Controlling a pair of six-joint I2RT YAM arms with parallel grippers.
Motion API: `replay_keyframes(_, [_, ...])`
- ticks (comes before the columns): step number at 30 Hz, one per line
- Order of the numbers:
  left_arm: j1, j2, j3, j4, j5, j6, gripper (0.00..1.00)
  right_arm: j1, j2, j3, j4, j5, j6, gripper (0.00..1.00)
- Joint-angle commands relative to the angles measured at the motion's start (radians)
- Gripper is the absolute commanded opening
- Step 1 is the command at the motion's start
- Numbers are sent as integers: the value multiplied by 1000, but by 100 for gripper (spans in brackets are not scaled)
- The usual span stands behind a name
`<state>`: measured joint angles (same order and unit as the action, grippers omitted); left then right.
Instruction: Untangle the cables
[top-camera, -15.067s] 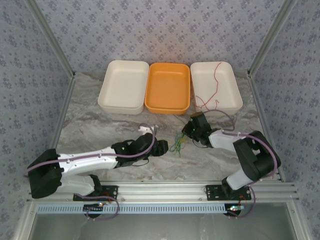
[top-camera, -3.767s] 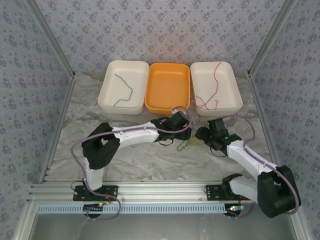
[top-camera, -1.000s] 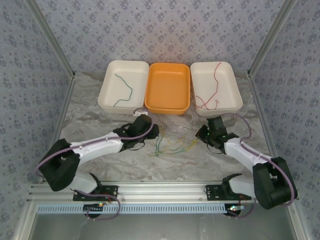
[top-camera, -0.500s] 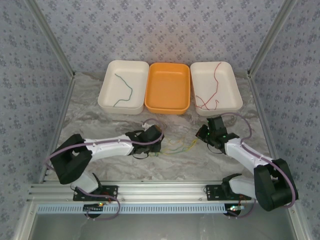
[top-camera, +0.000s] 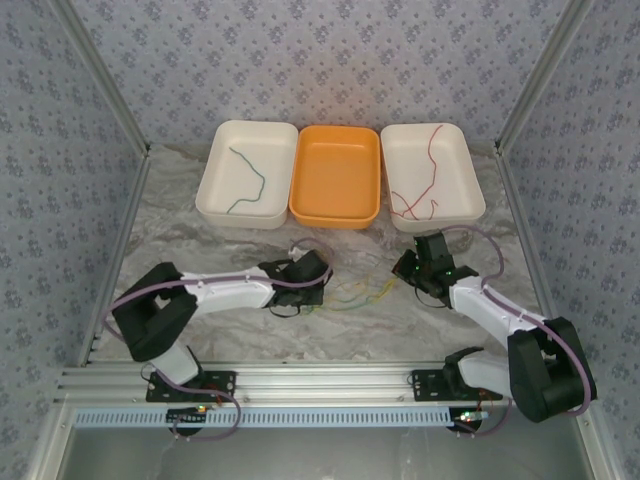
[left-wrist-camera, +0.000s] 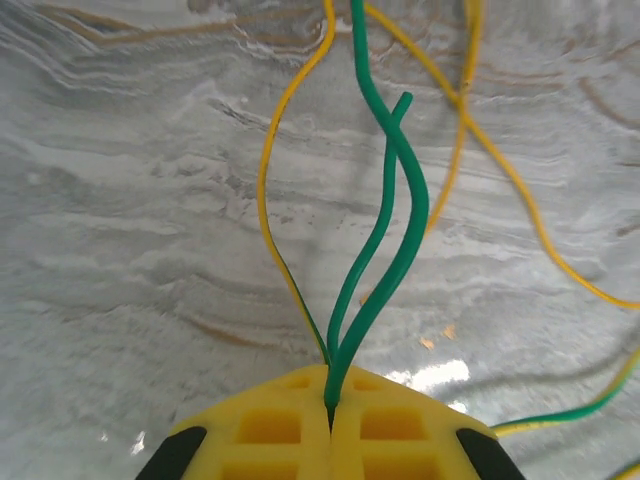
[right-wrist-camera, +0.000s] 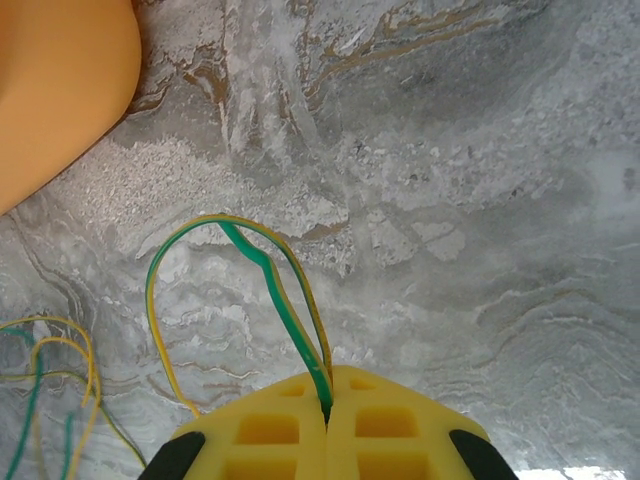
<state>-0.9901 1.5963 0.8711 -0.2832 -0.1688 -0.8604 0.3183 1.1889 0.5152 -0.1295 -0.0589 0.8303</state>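
Note:
A loose tangle of thin green and yellow-green cables (top-camera: 352, 296) lies on the marble table between my two grippers. My left gripper (top-camera: 320, 291) sits at the tangle's left end. In the left wrist view the left gripper (left-wrist-camera: 330, 388) is shut on a dark green cable (left-wrist-camera: 398, 215) that loops away from the jaws, with a yellow-green cable (left-wrist-camera: 263, 190) beside it. My right gripper (top-camera: 401, 272) holds the right end. In the right wrist view the right gripper (right-wrist-camera: 326, 394) is shut on a looped yellow-green cable (right-wrist-camera: 262, 268). More cable strands (right-wrist-camera: 48, 368) lie at the lower left there.
Three trays stand in a row at the back. The left white tray (top-camera: 222, 195) holds one dark green cable (top-camera: 251, 178), the orange tray (top-camera: 336, 212) is bare, and the right white tray (top-camera: 468, 200) holds a red cable (top-camera: 424, 185). The orange tray's corner (right-wrist-camera: 50, 90) is near my right gripper.
My left gripper moved down onto the tangle's left end and closed on the dark green cable. The right gripper stayed shut and moved a little to the right.

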Motion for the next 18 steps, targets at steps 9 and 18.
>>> replay_keyframes(9, [236,-386,3,-162,450,237,0,-237,12,102,-49,-37,-119,0])
replay_keyframes(18, [492,-659,-61,-221,644,272,0,-342,112,163,-25,-119,-150,0])
